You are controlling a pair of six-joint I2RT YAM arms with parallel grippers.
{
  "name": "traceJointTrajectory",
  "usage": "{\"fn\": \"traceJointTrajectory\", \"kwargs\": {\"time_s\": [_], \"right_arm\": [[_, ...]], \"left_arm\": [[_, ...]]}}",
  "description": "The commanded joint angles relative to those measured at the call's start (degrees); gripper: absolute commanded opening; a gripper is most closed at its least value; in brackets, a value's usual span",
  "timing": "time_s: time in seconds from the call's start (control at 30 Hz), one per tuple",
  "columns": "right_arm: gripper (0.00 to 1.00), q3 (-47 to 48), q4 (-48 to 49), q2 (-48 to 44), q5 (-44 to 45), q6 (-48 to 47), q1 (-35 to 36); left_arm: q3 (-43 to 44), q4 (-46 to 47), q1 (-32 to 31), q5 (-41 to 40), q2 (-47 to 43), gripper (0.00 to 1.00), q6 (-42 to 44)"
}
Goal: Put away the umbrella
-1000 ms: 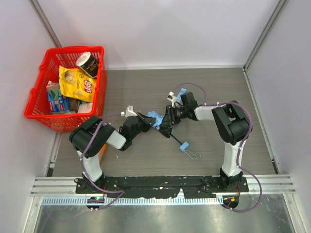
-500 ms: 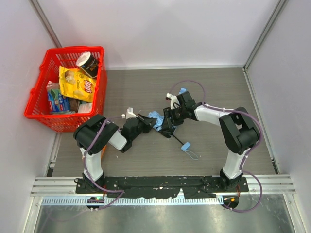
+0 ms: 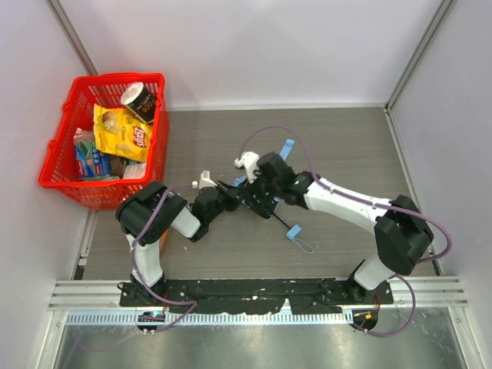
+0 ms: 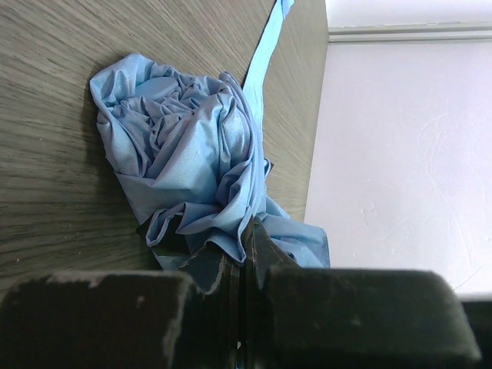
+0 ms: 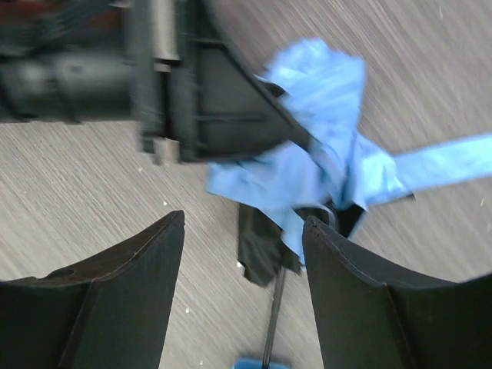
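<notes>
The umbrella (image 3: 244, 184) lies crumpled on the wooden table, a heap of light blue cloth (image 4: 184, 161) with a thin black shaft (image 5: 273, 315) running to a blue handle (image 3: 294, 232). Its blue strap (image 3: 287, 147) trails toward the back. My left gripper (image 3: 229, 190) is shut, pinching a fold of the cloth (image 4: 246, 231) at the heap's near edge. My right gripper (image 5: 242, 227) hangs open just above the shaft and the cloth's lower edge, holding nothing. The left gripper's black fingers (image 5: 223, 92) reach into the cloth in the right wrist view.
A red basket (image 3: 123, 76) with snack bags and a cup stands at the back left. White walls close in the table on the left, back and right. An orange object (image 3: 163, 238) sits under the left arm.
My right arm has swung left and nearer, over the umbrella, and its jaws have opened wider. The left gripper has kept its pinch on the cloth.
</notes>
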Motion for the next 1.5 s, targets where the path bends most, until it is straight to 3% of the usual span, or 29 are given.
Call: {"fn": "traceJointTrajectory", "kwargs": {"time_s": [0.0,0.17,0.4,0.8,0.9,1.03,1.37,1.47], "right_arm": [[0.68,-1.6,9.5,0.7,18.7,-13.1,7.3],[0.69,-6.2,21.4,2.3,30.2,-23.6,12.6],[0.74,-8.1,23.3,7.4,26.8,-30.2,12.8],[0.74,-7.0,22.7,15.8,23.1,-19.7,10.4],[0.68,-4.0,19.0,20.2,29.0,-17.9,9.6],[0.53,-0.6,14.6,22.7,28.1,-14.4,8.3],[0.07,2.2,6.4,24.9,13.2,-4.8,2.1],[0.01,0.1,8.2,25.1,7.9,-1.4,0.5]], "left_arm": [[-4.0,-27.2,-1.5,2.0,4.6,0.00,5.5],[-3.6,-27.8,-1.6,2.3,4.5,0.00,6.2],[-3.0,-26.9,-1.5,2.9,5.6,0.00,6.1],[-3.4,-27.1,-1.5,2.9,3.9,0.00,6.7],[-3.4,-27.9,-1.5,2.9,3.4,0.00,7.1],[-3.3,-28.0,-1.5,2.9,3.3,0.00,7.4],[-3.1,-26.0,0.1,4.8,3.6,0.00,9.4],[-2.9,-26.7,0.2,4.7,1.8,0.00,12.1]]}}
